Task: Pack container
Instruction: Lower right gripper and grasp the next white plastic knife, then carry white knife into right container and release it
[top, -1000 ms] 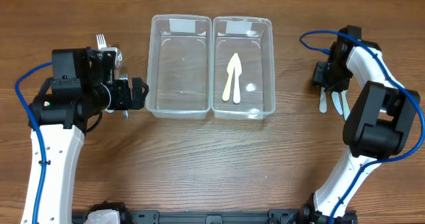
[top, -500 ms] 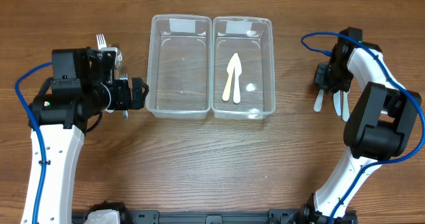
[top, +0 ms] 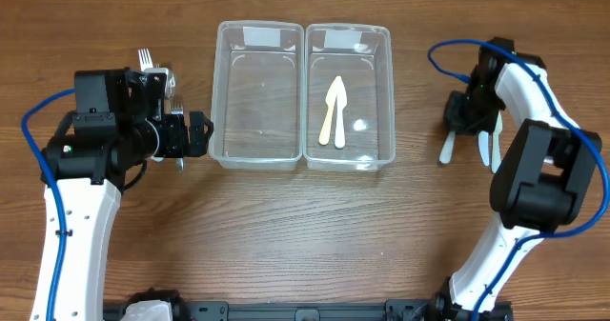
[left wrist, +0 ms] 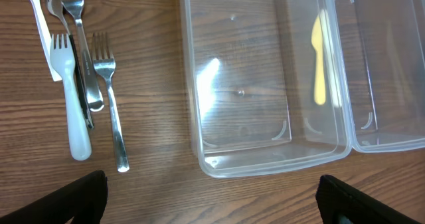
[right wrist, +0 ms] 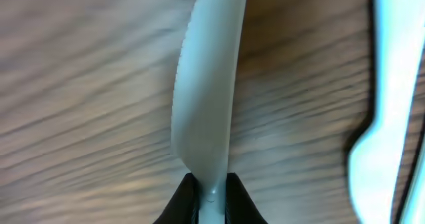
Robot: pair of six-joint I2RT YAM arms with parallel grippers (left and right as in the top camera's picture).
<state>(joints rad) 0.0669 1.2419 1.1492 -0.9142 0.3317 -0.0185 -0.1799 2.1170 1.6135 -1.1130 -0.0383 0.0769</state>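
Wood-grain table (top: 286, 226) bears two clear containers (top: 217, 92); left fingers (left wrist: 80, 197) gape empty, right fingers (right wrist: 180, 203) pinch a white knife (right wrist: 202, 84)

Supporting surface (top: 286, 235): brown wood grain, matt. In the right claw (right wrist: 210, 196), the knife (right wrist: 206, 84): white plastic, smooth, faint sheen. Ahead of the left claw (top: 197, 133), the containers (left wrist: 239, 117): clear plastic, glossy. To that claw's left, the metal forks (left wrist: 111, 98): polished; the white fork (left wrist: 72, 111): smooth plastic.

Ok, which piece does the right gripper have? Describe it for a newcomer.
Look right of the two clear containers, on the table. There the right gripper pinches a white plastic knife with a smooth-looking edge. The other two white utensils beside it lie free.
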